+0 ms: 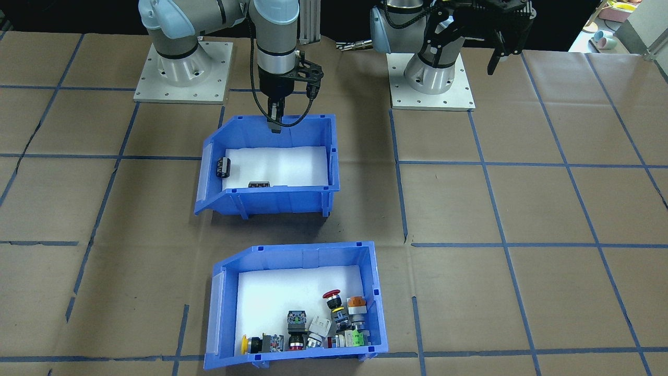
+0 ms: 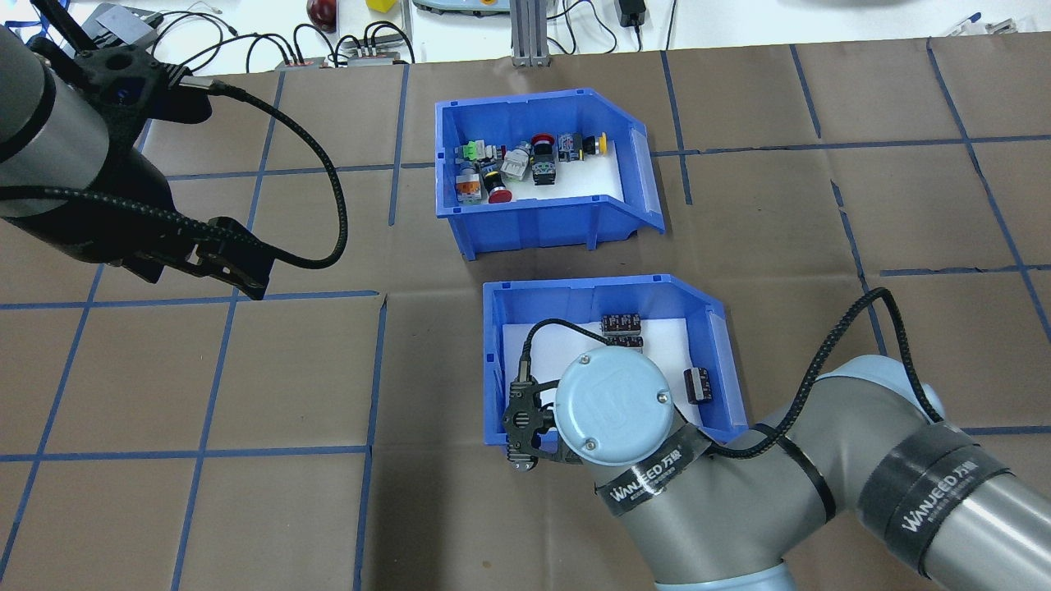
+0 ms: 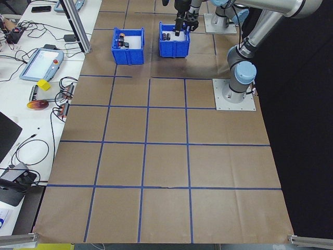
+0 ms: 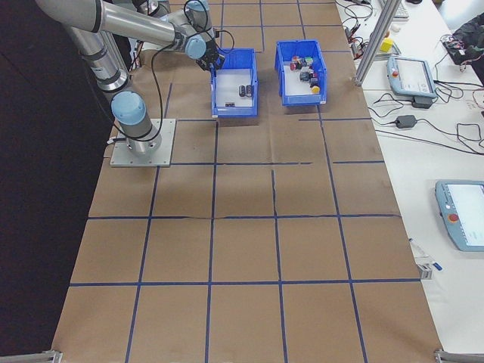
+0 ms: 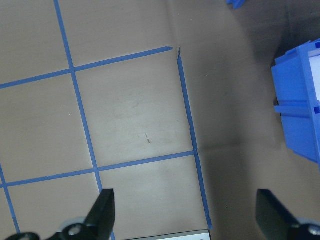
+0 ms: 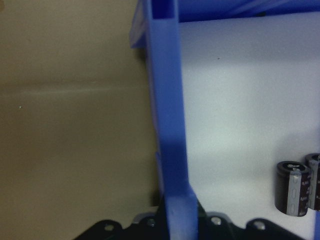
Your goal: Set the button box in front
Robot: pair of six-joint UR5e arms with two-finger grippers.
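Table [image 1: 522, 209] covered w/ brown paper, blue tape grid. 2 blue bins sat mid-table. Button box [image 2: 546, 185] lay farther from my base, untouched. My right gripper [image 1: 275, 125] was clenched on the rear wall of the capacitor bin [image 1: 271, 166]. My left gripper [image 5: 185, 220] hung spread apart, holding nothing, over bare paper.
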